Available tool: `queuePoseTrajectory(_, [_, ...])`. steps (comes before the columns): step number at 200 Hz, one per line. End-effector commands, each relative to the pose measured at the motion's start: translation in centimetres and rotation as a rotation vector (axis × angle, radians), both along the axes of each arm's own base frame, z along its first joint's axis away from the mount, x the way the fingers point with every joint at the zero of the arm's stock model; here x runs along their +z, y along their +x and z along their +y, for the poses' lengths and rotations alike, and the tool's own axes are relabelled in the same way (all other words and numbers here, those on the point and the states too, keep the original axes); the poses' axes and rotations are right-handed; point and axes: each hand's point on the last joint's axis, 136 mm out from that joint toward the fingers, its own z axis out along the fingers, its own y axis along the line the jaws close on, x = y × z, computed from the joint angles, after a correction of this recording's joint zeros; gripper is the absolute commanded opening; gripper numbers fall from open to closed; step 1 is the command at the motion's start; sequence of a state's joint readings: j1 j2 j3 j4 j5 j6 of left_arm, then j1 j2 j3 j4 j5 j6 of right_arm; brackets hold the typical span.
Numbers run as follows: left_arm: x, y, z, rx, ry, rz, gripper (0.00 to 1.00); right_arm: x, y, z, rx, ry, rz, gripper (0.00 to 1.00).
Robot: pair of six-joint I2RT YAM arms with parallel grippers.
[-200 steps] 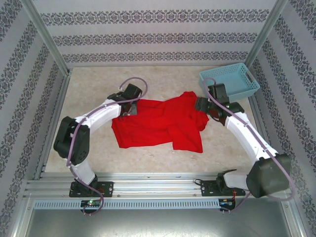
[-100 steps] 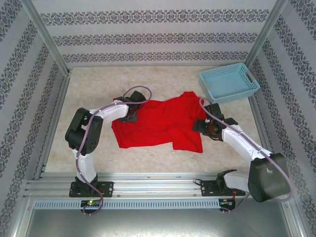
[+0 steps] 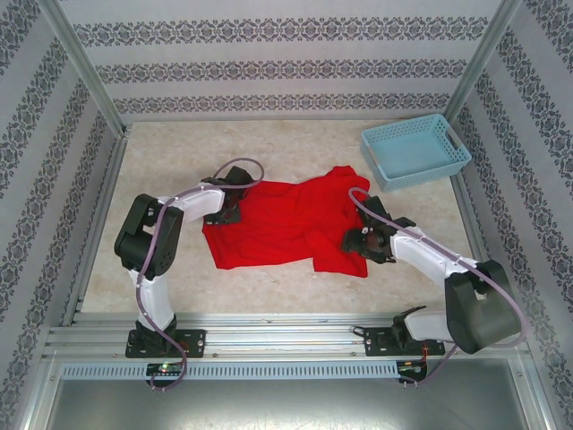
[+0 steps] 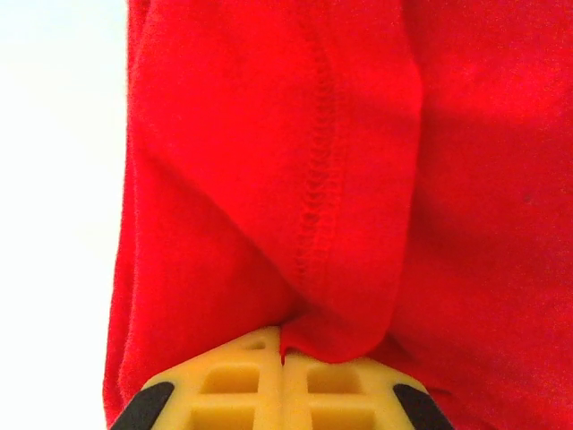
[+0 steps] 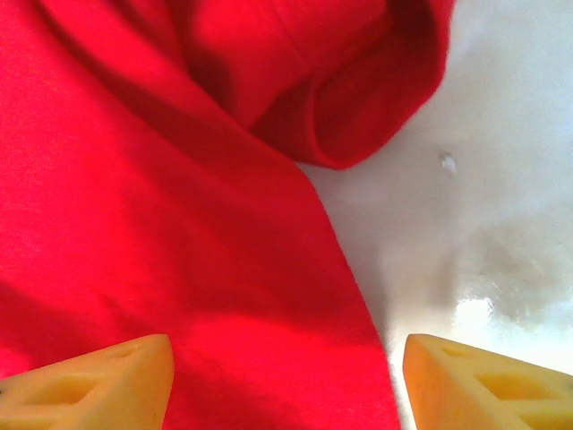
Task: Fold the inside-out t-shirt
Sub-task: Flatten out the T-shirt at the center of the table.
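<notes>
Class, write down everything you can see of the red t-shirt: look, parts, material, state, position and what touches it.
The t-shirt is plain bright red, soft fabric with a stitched seam showing. It lies rumpled and partly spread on the pale table. The left fingers are shut, pinching a fold at its left edge; the right fingers stand open over its right edge, one above cloth, one above table.

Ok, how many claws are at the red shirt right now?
2. The left claw is shut on a fold at the t-shirt's far left corner. The right claw stands open over its near right edge, straddling cloth and bare table.
</notes>
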State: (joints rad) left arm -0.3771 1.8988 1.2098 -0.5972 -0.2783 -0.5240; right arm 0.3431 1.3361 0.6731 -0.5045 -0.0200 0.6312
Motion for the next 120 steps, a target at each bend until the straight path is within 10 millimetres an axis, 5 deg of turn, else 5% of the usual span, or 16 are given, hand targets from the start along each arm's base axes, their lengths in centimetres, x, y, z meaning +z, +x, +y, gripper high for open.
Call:
queuePoseTrajectory(1, [1.2, 0.0, 0.4, -0.001, -0.045, -0.047, 0.00, -1.4, -1.1, -0.9, -0.044, -0.048, 0.051, 0.67])
queuePoseTrajectory(35, [4.0, -0.4, 0.2, 0.000, -0.137, -0.170, 0.00, -2.0, -1.1, -1.2, -0.049, -0.083, 0.068, 0.63])
queuePoseTrajectory(73, [8.8, -1.3, -0.3, -0.015, -0.303, -0.368, 0.00, -1.9, -0.5, -0.6, -0.019, -0.096, 0.050, 0.42])
queuePoseTrajectory(120, [13.6, -3.0, 2.9, 0.085, -0.440, -0.580, 0.00, -1.8, 0.0, 0.0, 0.021, -0.109, 0.056, 0.19])
